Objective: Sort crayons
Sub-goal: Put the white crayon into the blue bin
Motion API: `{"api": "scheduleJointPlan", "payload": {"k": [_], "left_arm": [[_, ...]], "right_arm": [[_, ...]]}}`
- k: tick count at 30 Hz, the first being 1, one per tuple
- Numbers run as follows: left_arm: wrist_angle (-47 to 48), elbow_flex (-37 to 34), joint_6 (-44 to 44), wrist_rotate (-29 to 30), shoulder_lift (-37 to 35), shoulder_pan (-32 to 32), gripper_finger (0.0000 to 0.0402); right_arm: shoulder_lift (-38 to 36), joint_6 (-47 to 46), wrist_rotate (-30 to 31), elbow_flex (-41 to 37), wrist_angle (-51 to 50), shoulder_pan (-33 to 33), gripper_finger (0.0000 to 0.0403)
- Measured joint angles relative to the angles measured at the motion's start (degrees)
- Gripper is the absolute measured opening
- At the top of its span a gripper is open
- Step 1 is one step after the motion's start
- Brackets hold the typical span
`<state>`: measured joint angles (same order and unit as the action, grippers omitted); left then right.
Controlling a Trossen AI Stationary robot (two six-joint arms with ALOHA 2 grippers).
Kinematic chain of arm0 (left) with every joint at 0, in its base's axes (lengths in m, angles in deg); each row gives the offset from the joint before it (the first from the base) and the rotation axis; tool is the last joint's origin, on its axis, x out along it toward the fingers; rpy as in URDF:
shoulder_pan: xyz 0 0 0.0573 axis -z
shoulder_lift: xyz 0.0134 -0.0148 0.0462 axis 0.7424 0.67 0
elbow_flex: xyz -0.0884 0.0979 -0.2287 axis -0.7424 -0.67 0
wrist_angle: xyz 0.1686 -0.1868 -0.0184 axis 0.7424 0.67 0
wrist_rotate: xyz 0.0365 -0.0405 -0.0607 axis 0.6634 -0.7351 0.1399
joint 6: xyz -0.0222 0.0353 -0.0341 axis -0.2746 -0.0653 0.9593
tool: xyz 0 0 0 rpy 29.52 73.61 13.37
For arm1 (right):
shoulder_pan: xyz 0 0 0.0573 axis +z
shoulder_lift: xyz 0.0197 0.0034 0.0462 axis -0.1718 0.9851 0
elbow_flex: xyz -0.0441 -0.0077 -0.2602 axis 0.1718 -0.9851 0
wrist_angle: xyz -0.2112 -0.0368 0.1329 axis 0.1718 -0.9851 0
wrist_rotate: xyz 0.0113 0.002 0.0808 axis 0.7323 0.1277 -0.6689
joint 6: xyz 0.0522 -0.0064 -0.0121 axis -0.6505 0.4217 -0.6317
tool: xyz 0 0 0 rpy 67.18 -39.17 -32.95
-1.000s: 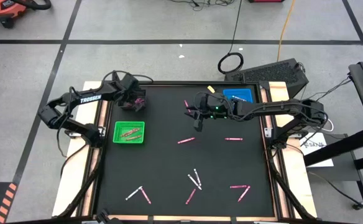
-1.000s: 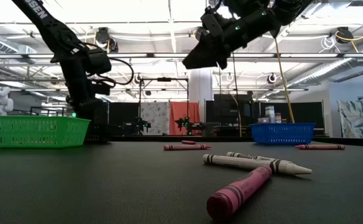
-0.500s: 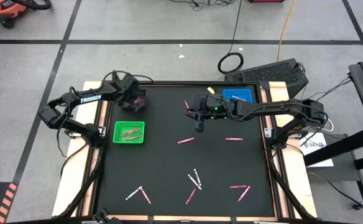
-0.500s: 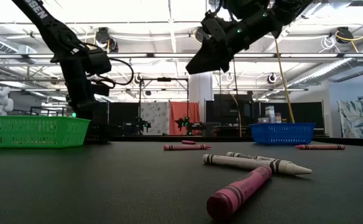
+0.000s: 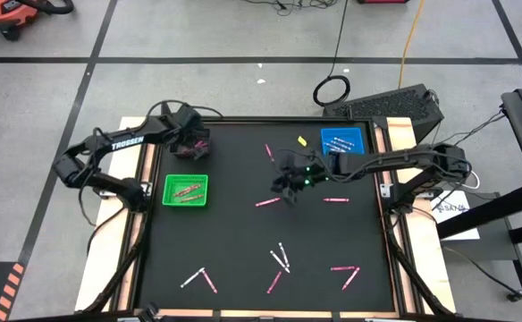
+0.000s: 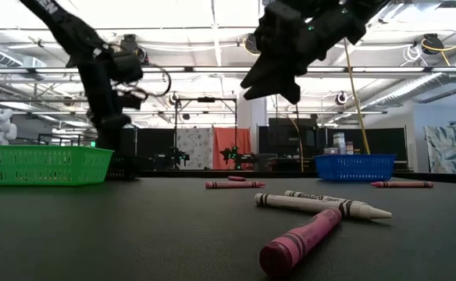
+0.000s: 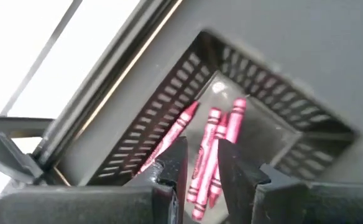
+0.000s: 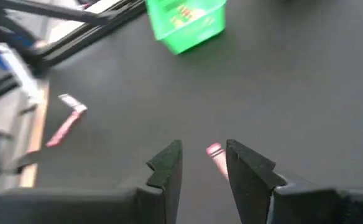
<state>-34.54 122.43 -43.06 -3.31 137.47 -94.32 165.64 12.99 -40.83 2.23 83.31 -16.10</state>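
Pink and white crayons lie scattered on the black table (image 5: 234, 233). My left gripper (image 5: 192, 145) hangs open over a dark slotted tray (image 7: 275, 93) at the far left. In the left wrist view several pink crayons (image 7: 222, 134) lie in that tray beyond the fingertips (image 7: 200, 171). My right gripper (image 5: 285, 188) hovers open mid-table, slanting down toward the left. A pink crayon (image 5: 267, 202) lies on the table just beyond its fingertips and shows as the crayon's end (image 8: 214, 150) in the right wrist view. Nothing is between either pair of fingers.
A green tray (image 5: 186, 190) holding pink crayons stands near the left edge, and a blue tray (image 5: 342, 139) stands at the far right. More crayons lie toward the near edge (image 5: 281, 259) and at the right (image 5: 335, 199). Three crayons (image 6: 314, 218) lie close to the low camera.
My right gripper has moved toward the near edge and down, to the pink crayon mid-table, and its wrist has rolled. My left gripper has risen a little above the dark tray.
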Motion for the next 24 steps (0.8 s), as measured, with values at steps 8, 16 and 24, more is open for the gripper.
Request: {"api": "scheduleJointPlan", "payload": {"k": [8,16,24], "left_arm": [[9.11,6.68,5.41,-3.80,-4.66,8.86,0.0084],[10.95,7.15,13.96,-7.99,-9.86,19.49,0.0084],[15.21,7.13,19.35,-7.98,-11.43,28.50,0.0084]], "right_arm": [[0.00,-3.64,-1.71,0.00,-3.26,5.23,0.0110],[0.00,-1.71,-1.70,0.00,3.59,6.48,0.0110],[0.57,-15.22,0.17,0.00,2.58,10.76,0.0110]]}}
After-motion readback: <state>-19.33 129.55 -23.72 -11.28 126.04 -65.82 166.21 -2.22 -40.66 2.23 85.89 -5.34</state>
